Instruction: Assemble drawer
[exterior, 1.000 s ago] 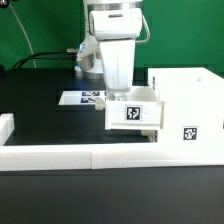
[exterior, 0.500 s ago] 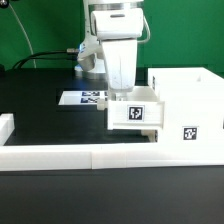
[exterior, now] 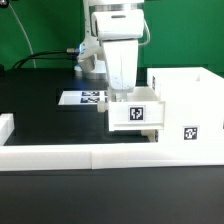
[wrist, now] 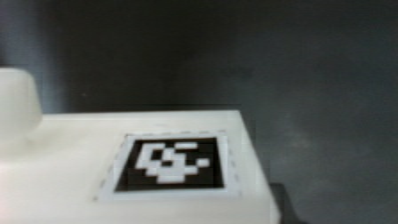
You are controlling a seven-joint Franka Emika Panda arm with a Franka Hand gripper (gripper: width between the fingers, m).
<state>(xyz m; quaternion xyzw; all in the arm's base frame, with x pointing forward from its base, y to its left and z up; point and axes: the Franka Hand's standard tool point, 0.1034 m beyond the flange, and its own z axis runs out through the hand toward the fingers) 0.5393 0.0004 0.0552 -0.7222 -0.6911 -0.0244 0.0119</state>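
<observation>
Nearest runs the border wall (exterior: pixel 100 153). Behind it my gripper (exterior: pixel 122 96) pinches the tray (exterior: pixel 134 112), held against the housing's (exterior: pixel 188 105) open side, a little further right than before. Tray contents hidden. Farthest, the marker board (exterior: pixel 82 98).

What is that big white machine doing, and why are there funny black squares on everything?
That is a robot arm. Its claw reaches down onto a small white tray, beside a big white box; whether it grips the tray is hidden. One picture is taken from a camera off the arm; the other comes from a camera on the robot's wrist, looking close at a white part with a black square tag. Those squares are tags on the parts. A flat marker board lies on the black table, and a low white wall runs along the front.
</observation>
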